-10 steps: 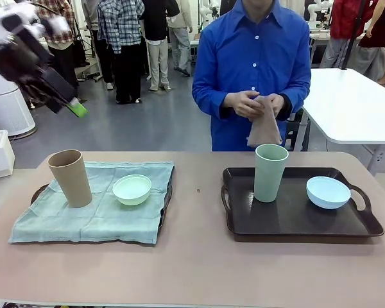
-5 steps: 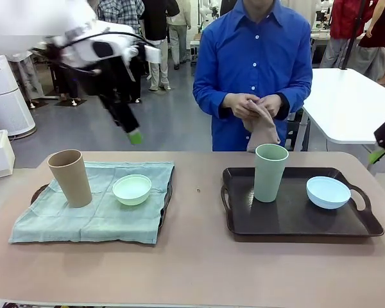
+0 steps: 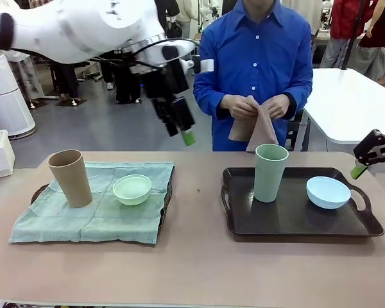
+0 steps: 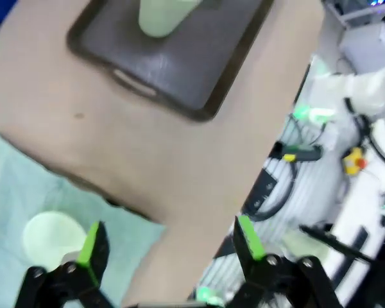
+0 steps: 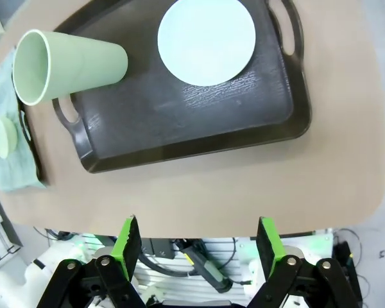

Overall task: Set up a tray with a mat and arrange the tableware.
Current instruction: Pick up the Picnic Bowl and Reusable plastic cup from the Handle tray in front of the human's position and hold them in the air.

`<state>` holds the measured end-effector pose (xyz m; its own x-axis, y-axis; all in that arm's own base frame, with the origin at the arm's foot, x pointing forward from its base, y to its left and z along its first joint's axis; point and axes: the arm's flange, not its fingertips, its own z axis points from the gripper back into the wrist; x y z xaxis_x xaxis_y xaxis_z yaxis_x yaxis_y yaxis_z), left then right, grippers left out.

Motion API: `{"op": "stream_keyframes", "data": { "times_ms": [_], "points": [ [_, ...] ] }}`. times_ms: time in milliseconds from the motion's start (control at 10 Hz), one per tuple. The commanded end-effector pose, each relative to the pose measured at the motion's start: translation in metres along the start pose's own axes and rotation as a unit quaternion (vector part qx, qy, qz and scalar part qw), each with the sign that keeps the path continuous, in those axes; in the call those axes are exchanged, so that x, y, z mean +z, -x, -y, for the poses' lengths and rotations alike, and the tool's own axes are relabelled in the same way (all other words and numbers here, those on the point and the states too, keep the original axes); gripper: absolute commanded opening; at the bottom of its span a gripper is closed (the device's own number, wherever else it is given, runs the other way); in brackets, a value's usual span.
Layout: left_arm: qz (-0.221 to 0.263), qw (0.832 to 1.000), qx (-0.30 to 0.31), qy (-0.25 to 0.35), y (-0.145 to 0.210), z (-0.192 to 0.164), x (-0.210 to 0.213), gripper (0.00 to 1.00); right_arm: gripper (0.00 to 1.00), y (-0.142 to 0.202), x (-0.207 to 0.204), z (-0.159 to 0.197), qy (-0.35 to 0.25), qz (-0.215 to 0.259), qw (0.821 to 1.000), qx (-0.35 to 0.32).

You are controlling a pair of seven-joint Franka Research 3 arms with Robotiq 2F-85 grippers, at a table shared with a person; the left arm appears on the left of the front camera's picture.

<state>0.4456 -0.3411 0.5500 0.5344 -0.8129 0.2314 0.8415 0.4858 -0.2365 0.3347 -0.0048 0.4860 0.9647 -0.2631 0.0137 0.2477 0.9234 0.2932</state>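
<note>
Raised left end effector (image 4: 170, 239) tilted downward, jaws wide apart and empty, left arm (image 3: 83, 29) stretching in above it, right end effector (image 5: 199, 247) lower, jaws likewise wide apart, empty

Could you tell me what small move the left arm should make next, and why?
Probably lower the open left gripper toward the sage green cup to lift it off the right tray. That tray is bare under the cup and the light blue bowl, and the person holds a tan cloth ready, which likely cannot be laid until the tray is emptied.
</note>
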Motion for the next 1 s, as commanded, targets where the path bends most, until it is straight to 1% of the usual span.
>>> {"op": "stream_keyframes", "data": {
  "times_ms": [0,100,600,700,800,900],
  "points": [
    [0.003,0.997,0.059,0.043,-0.019,0.006,0.013,1.0,0.93,-0.005,0.0,0.001,-0.021,0.005,1.0,-0.017],
    [0.0,1.0,0.0,0.0,0.0,0.0,0.0,1.0,0.93,0.0,0.0,0.0,0.0,0.0,1.0,0.0],
    [0.0,1.0,0.0,0.0,0.0,0.0,0.0,1.0,0.93,-0.001,0.001,0.001,-0.004,0.0,1.0,-0.001],
    [-0.001,1.0,0.008,0.008,-0.009,-0.001,0.002,1.0,0.93,-0.026,0.003,-0.008,0.019,-0.008,1.0,0.004],
    [0.034,0.997,-0.068,0.006,-0.025,0.0,-0.003,1.0,0.93,-0.047,0.005,-0.016,0.055,-0.021,0.998,0.03],
    [0.07,0.99,-0.121,0.021,-0.04,-0.004,-0.008,1.0,0.93,-0.065,0.01,-0.023,0.084,-0.027,0.995,0.044]
  ]
}}
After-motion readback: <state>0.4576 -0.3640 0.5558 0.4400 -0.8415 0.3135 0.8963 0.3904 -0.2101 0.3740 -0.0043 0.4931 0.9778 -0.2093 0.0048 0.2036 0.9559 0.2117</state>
